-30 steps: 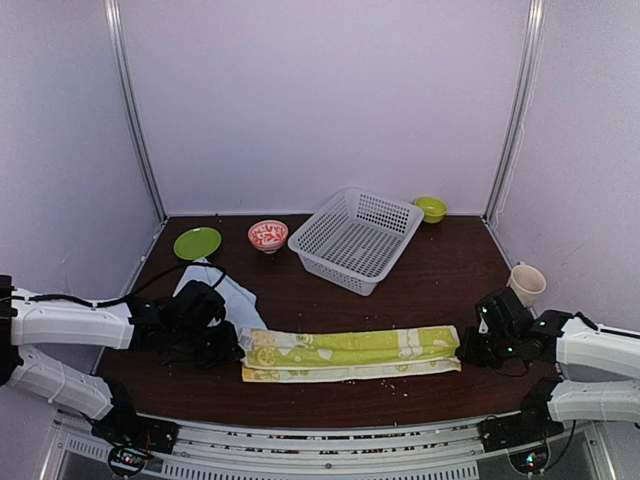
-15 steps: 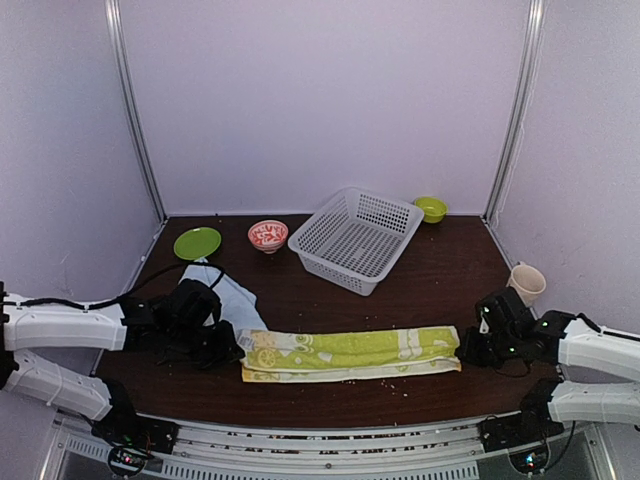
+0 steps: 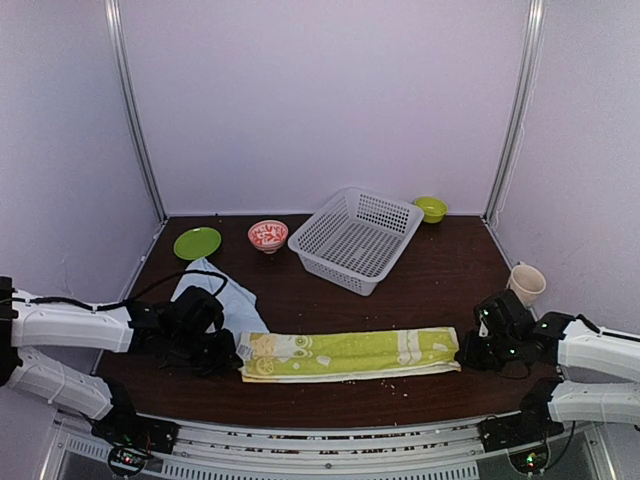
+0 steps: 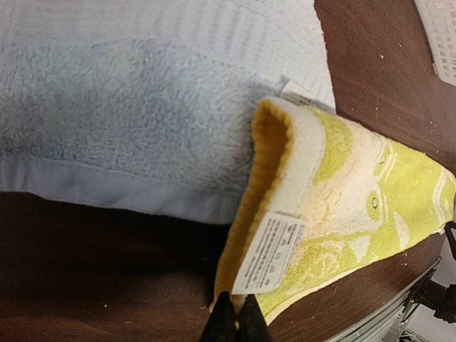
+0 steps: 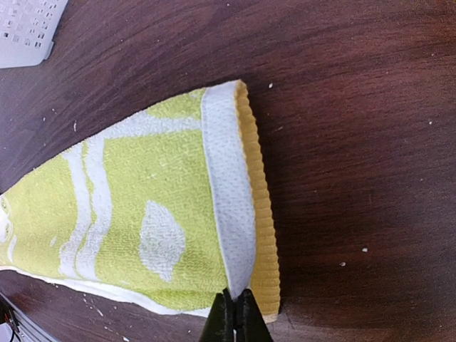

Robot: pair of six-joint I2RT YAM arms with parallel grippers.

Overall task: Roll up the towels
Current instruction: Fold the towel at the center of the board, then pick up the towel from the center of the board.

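Left wrist: left gripper (image 4: 231, 320) squeezed tight, pinching lime-green towel (image 4: 335, 178) at label end. Right gripper (image 5: 235, 317) likewise nipped on opp. end's white hem. Stretched long along table (image 3: 430, 280) near edge, w/ pale blue towel (image 3: 225, 298) touching left end.

Basket (image 3: 385, 212) sits back-centre on the counter (image 3: 430, 295), red bowl (image 3: 267, 235) and plate (image 3: 197, 243) left, green bowl (image 3: 431, 208) behind, cup (image 3: 526, 283) far right.

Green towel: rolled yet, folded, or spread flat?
Folded, not rolled: the green towel lies as a long flat strip, its doubled ends pinched by the left gripper and right gripper.
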